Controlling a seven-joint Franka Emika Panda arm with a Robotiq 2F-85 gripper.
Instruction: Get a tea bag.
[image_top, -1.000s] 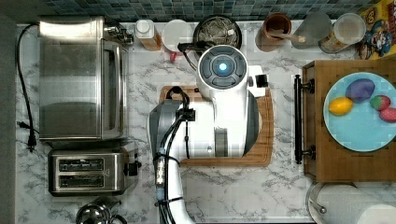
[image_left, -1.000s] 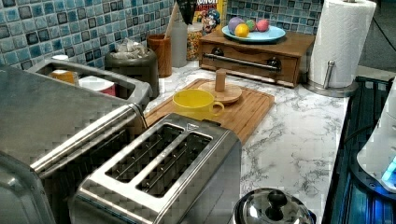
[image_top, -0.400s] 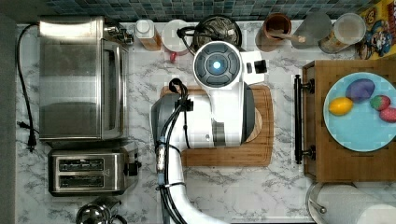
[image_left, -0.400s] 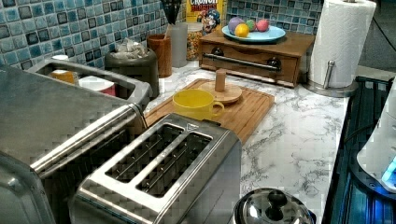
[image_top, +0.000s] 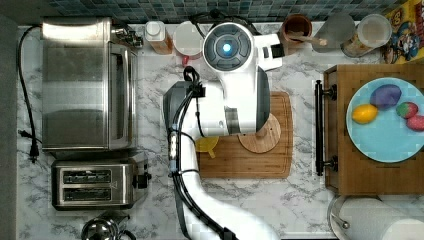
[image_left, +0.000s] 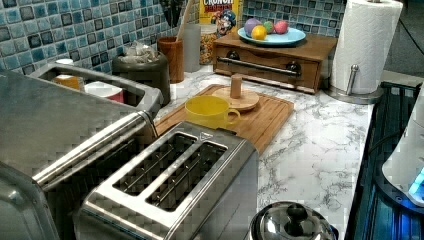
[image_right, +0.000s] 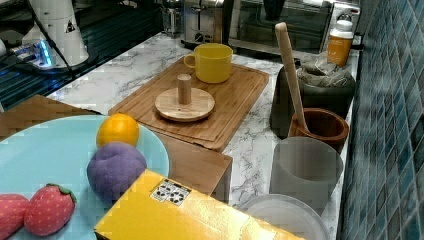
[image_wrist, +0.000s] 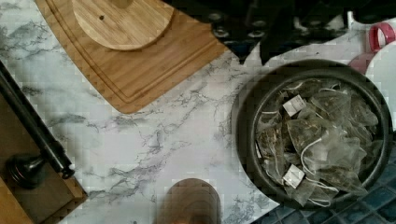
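The white robot arm (image_top: 235, 80) hung above the dark round canister (image_wrist: 314, 135) of translucent tea bags (image_wrist: 313, 140), none yet taken; its fingers were slightly apart.

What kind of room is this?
Most likely a kitchen counter: there is a toaster, a toaster oven, a yellow mug on a cutting board, and a pot of tea bags.

Overhead, 2 opposing sides, wrist close-up
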